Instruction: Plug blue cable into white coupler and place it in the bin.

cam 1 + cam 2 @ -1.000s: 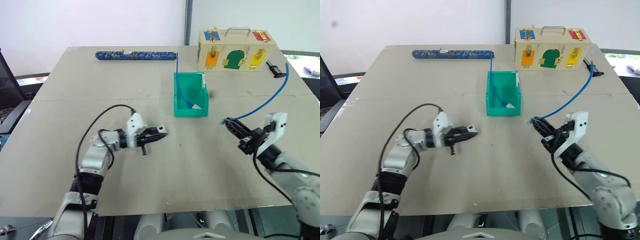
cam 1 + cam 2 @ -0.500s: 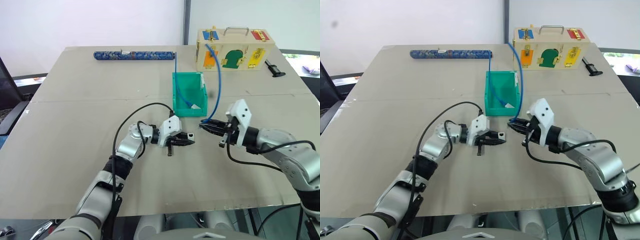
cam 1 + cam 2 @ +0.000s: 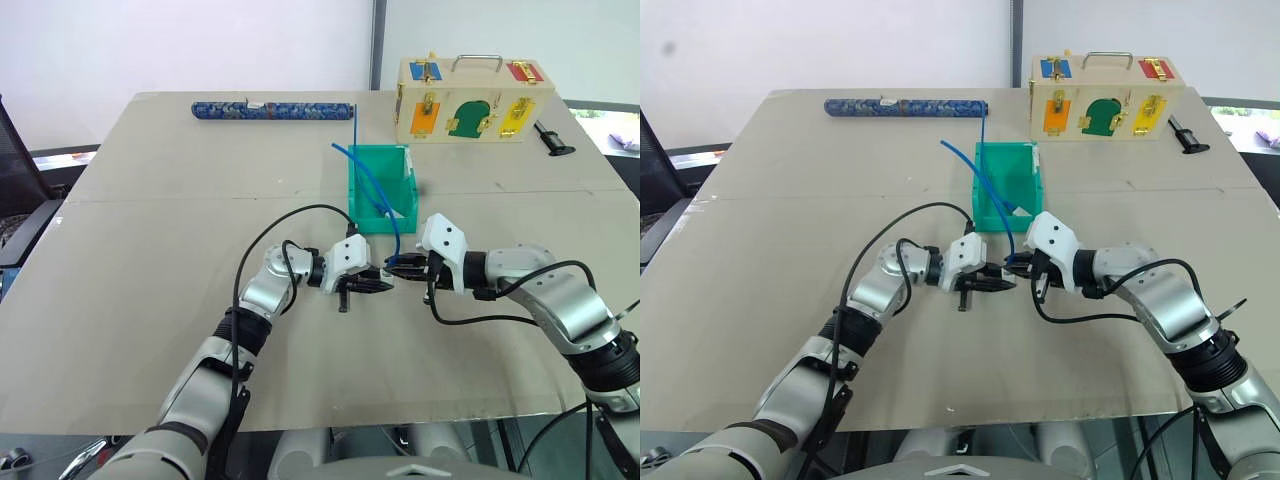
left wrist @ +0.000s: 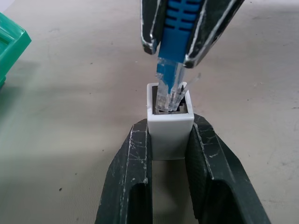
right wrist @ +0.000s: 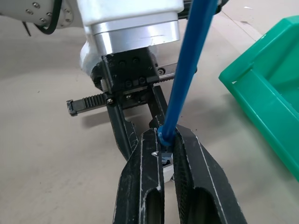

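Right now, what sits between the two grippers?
In the left wrist view, the white coupler and the blue cable's clear plug entering its socket.

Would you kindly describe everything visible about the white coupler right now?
The white coupler is a small, smooth block of white plastic with a square socket opening in one end. The left gripper is shut on it, one black finger against each side, holding it just above the table in front of the bin. The clear plug of the blue cable, held by the right gripper, sits at the socket mouth, partly entering it.
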Robot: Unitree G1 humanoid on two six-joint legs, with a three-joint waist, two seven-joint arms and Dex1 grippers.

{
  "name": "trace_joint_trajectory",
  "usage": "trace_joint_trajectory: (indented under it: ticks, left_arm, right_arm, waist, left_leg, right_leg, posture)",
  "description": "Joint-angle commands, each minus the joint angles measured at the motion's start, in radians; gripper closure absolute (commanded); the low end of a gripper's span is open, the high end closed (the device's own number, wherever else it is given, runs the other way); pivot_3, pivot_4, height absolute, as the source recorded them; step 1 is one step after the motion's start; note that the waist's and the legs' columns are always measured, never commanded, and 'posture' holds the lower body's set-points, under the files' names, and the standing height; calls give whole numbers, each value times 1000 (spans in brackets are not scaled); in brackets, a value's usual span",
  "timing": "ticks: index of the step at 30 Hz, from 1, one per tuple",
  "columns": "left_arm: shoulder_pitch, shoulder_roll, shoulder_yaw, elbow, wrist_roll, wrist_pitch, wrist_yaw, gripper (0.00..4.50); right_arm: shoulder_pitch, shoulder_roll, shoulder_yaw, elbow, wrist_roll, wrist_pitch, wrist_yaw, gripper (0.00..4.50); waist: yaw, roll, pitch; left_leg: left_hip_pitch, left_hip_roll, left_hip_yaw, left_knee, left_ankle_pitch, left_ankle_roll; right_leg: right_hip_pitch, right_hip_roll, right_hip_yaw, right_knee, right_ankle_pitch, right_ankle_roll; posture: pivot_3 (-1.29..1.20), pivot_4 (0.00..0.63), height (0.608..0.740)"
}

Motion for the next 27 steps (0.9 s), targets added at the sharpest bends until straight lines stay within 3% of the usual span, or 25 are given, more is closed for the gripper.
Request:
trace_joint_trajectory:
  ticks: [1,15,27]
  left_arm:
    - [7,7,-19,-17,19,-7,-10,4109]
    - [-5,10,-19,-11,33,-17,-17,4109]
    - [5,16,-17,-27,32,-17,-19,4109]
  right_arm:
    - [-7,-11,34,20,-47,-10,49,4500]
    - [-138,-29,99,152,-116,17,267,4500]
    - [-178,-26,132,195,-173,29,317,4500]
  waist:
    - [0,0,0]
    - [2,0,-1]
    - [5,0,-1]
  left_leg:
    - [0,0,0,0,0,0]
    - [2,0,0,0,0,0]
    - [2,0,0,0,0,0]
  right_leg:
    - [0,0,0,0,0,0]
    - [2,0,0,0,0,0]
    - [2,0,-1,0,0,0]
  posture:
    - [0,150,740]
    - [0,150,740]
    - [0,150,740]
